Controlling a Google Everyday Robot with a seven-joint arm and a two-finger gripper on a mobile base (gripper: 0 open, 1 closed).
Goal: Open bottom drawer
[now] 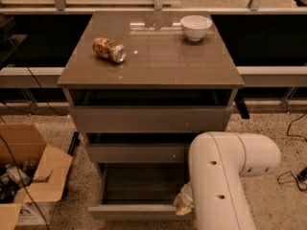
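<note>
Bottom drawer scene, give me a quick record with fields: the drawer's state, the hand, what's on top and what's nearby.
bottom drawer: pulled out, tray exposed
hand: at the bottom drawer's front right corner, mostly hidden behind the white arm
middle drawer: less far out than the bottom one
top drawer: less far out than the bottom one
cabinet top: can on its side at left; white bowl upright at back right
floor, left: open cardboard box

High frontal downward view, gripper (183, 204) near lower edge

Bulbous white arm (225, 176), beige jaws beneath
</note>
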